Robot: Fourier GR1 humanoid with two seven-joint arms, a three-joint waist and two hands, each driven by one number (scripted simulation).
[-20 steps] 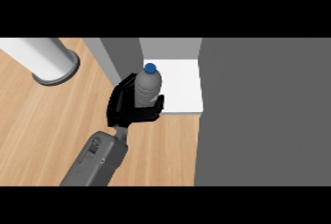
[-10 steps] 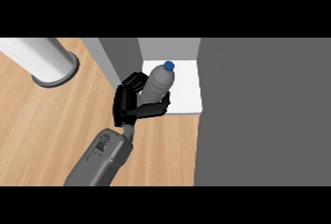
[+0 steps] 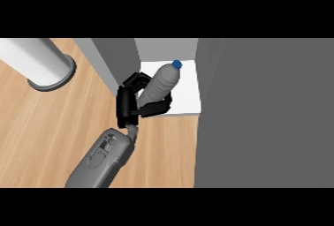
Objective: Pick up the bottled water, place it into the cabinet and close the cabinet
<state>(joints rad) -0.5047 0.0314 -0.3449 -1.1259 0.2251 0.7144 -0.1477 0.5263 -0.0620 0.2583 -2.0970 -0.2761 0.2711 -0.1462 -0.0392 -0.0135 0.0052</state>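
While the black hand (image 3: 134, 100) is curled round its mid-body, the clear plastic water bottle w/ blue cap (image 3: 161, 84) leans over the grey cabinet's white shelf (image 3: 184, 100). Prob light, stiff but slick; hold at the middle, not the neck.

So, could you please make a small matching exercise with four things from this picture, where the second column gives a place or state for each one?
Things:
1. clear plastic water bottle with blue cap
2. black hand
3. white cylindrical canister
4. white cabinet shelf

Places or states:
A. stands on the wooden counter, upper left
B. fingers curled round the bottle
C. lies under the bottle, between grey walls
D. tilted, cap pointing into the cabinet

Pairs: 1-D, 2-B, 3-A, 4-C
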